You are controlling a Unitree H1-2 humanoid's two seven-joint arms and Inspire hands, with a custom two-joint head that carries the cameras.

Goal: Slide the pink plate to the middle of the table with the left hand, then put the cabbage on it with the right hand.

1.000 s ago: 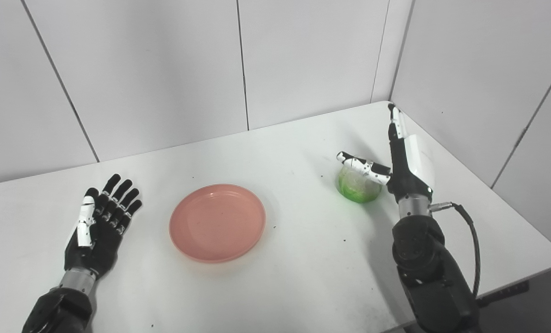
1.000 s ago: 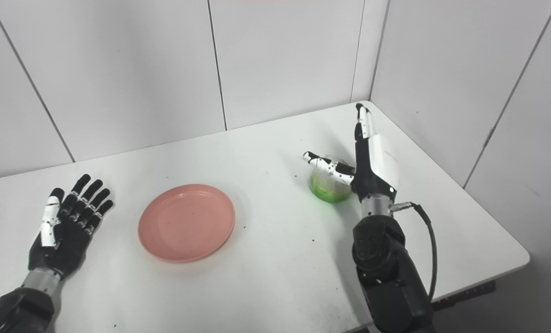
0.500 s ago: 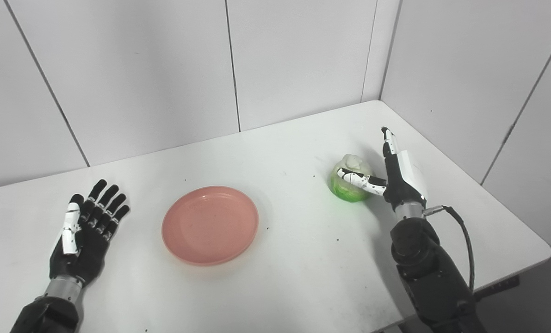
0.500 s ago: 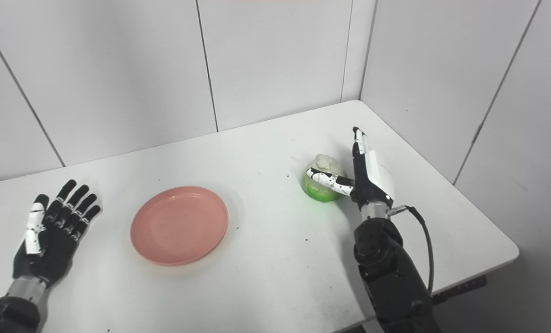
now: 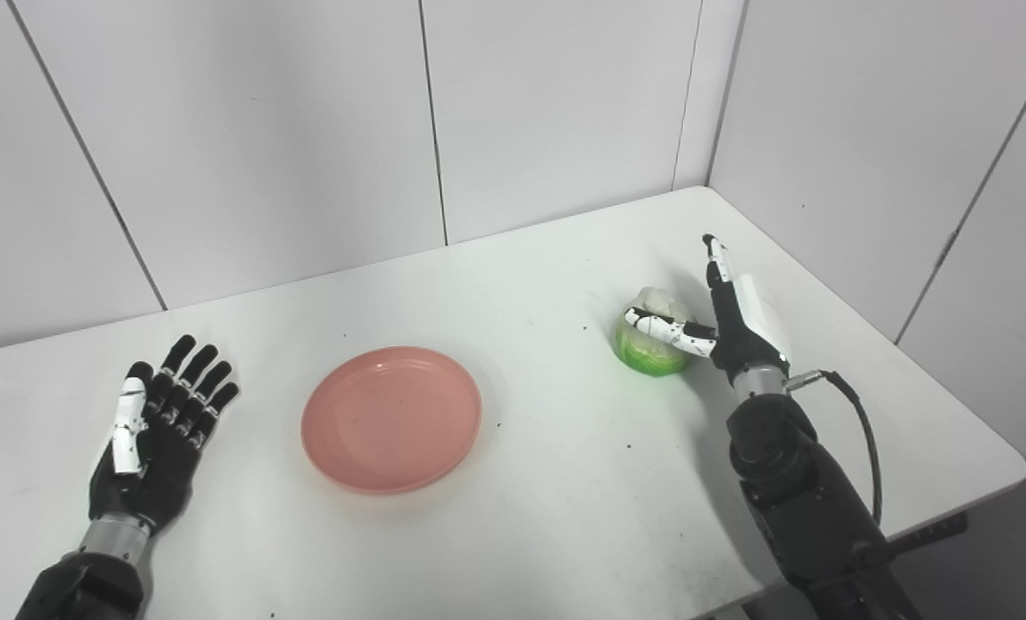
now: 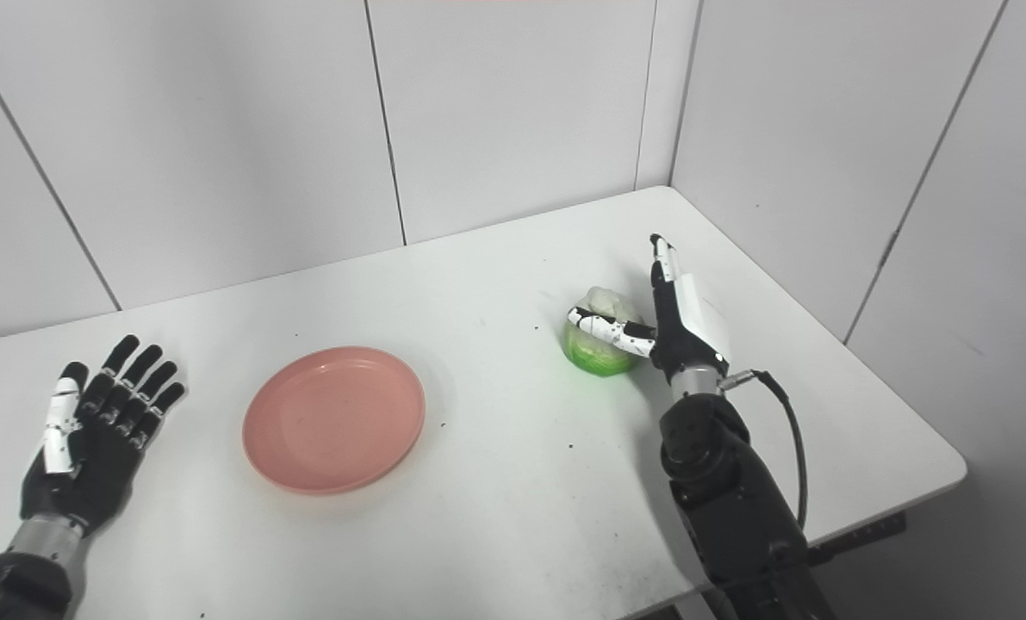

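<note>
Cabbage (image 5: 650,344) | right robot hand (image 5: 732,319) spread, thumb across it

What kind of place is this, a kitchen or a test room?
Most likely a robot test booth, not a kitchen: bare white wall panels enclose a plain white table that holds only a pink plate and a cabbage.

A white table (image 5: 564,517) fills the lower part of the frame, its far right corner tucked into the corner of the room in the upper right. Small dark specks (image 5: 627,446) dot its surface, mostly around the centre and right. Pale wall panels (image 5: 263,129) with thin dark seams rise behind it across the top and down the right side.
</note>
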